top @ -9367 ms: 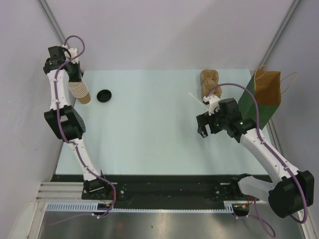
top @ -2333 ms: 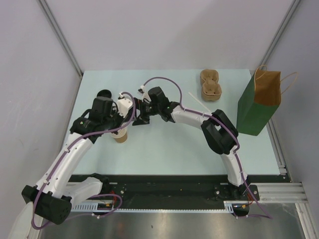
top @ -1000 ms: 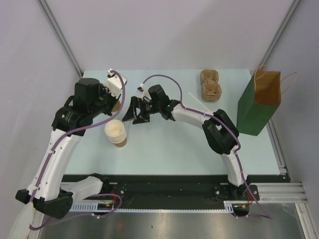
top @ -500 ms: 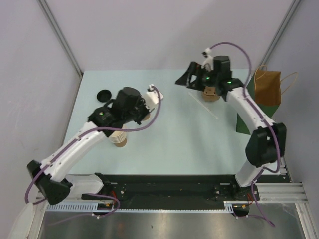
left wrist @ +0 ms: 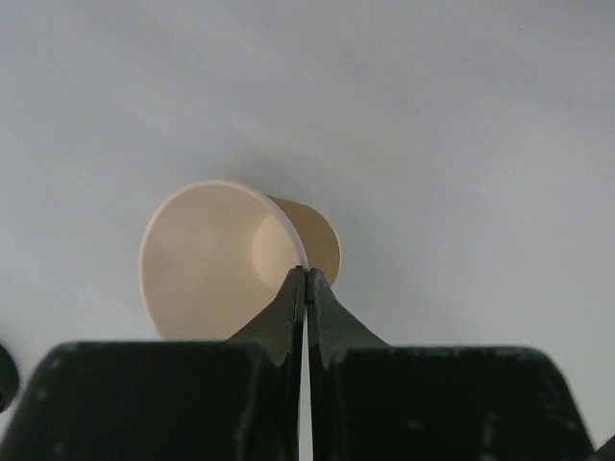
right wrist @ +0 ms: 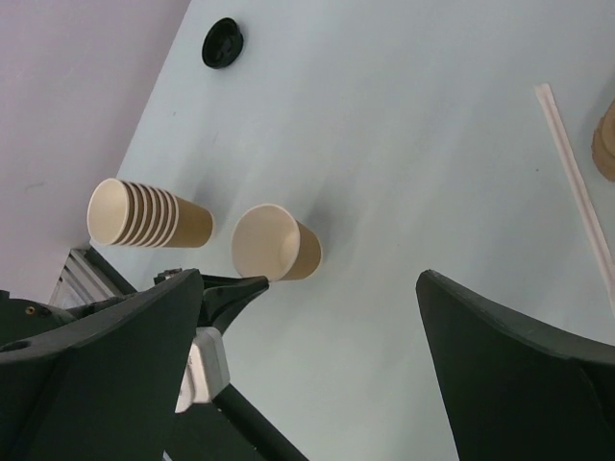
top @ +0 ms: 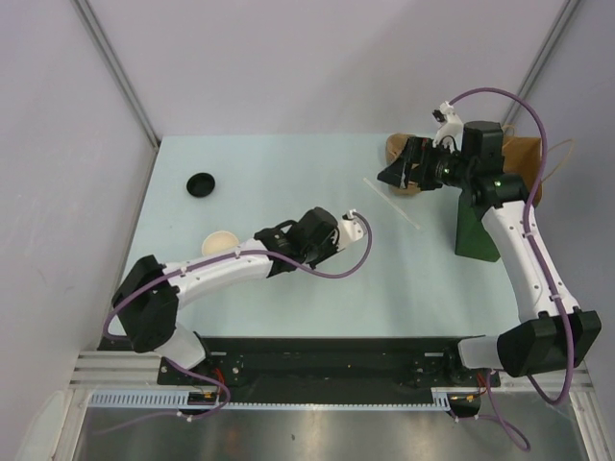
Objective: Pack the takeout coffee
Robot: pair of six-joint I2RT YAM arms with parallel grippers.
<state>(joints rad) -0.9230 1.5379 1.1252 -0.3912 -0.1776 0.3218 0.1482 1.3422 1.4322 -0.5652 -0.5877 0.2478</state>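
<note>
**Worktop** (top: 307,173): pale, rectangular, carries all the items below.

**Paper bag** (top: 476,226): tall, green and brown. Stands at the right edge and is partly hidden by the right arm.

**Right claw** (right wrist: 312,288): fingers wide apart and holding nothing, up by the far-right corner.

**Left claw** (left wrist: 306,279): fingers together, clamped on the rim of the kraft cup, one finger inside and one outside.

**Stack of cups** (right wrist: 144,216): pale and lidless, in the left half toward the near edge (not the item to pack).

**Pulp carrier** (top: 394,149): at the far edge, right half, mostly hidden behind the right claw.

**Kraft cup** (left wrist: 202,259): single and lidless, with nothing visible inside. It sits just beside the stack on the side toward the middle. Whether it rests on the worktop or hangs clear cannot be told.
- Likely handling: very light, with a thin wall that dents under a squeeze.
- Likely hold: the rolled rim is the stiffest place to grip. Once lidded, a gentle grip across the body below the lid would suit better.

**Black lid** (top: 201,183): lies flat near the far-left corner, well apart from the cup.
- Likely handling: light, stiff and slick.
- Likely hold: by its edge.

**Straw** (top: 392,204): thin and white, lies near the carrier.
</note>
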